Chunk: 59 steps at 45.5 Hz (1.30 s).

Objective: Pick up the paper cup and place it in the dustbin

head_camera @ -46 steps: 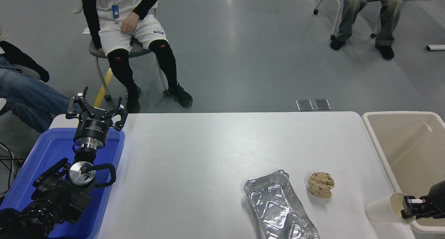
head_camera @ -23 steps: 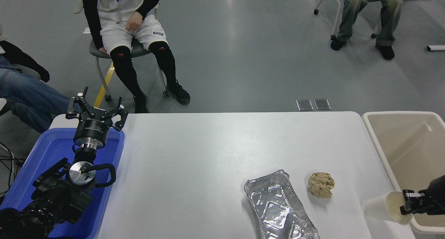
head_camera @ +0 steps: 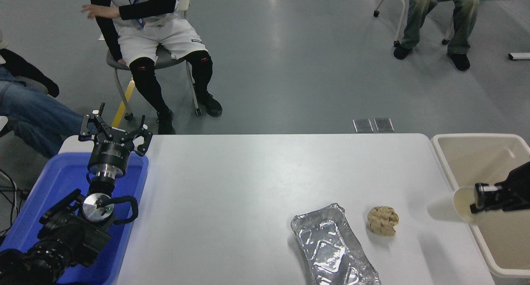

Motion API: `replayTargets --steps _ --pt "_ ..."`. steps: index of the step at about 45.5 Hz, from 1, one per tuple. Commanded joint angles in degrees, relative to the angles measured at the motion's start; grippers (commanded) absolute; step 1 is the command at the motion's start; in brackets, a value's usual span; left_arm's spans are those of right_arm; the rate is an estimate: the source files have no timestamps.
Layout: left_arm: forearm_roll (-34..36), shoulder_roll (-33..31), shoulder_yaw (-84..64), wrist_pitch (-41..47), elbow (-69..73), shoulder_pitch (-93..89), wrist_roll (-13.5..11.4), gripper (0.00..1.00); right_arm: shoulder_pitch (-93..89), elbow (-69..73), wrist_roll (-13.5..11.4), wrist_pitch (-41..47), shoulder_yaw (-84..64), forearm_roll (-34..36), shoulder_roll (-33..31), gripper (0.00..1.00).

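Near the table's [head_camera: 248,185] front edge lie a foil tray [head_camera: 331,245] and crumpled paper ball [head_camera: 383,220]. Over the dustbin's [head_camera: 468,142] left rim, the right gripper [head_camera: 476,198] pinches the paper cup [head_camera: 463,199]. At the far left corner, the left gripper [head_camera: 114,129] hangs spread above a blue tub [head_camera: 58,181]. No readable writing.

single head view, high on the robot's side; facing forward and down, table [head_camera: 248,185] mid-distance

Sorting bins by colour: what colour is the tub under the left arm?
Blue, clearest in the head view.
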Motion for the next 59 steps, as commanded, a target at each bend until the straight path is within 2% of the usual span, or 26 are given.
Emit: replayTargets --steps 1,18,49,59 --pt "0.01 0.00 0.00 0.00 0.00 0.00 0.00 0.99 17.01 1.76 -1.10 0.47 -9.52 0.10 4.47 0.00" --pt "0.01 0.00 0.00 0.00 0.00 0.00 0.00 0.99 33.28 6.33 -1.01 0.47 -18.23 0.27 11.60 0.00" --pt "0.01 0.00 0.00 0.00 0.00 0.00 0.00 0.99 36.80 5.54 -1.19 0.47 -21.66 0.27 11.07 0.00" --pt "0.01 0.00 0.00 0.00 0.00 0.00 0.00 0.99 34.43 2.21 -1.28 0.47 -22.36 0.19 6.15 0.00"
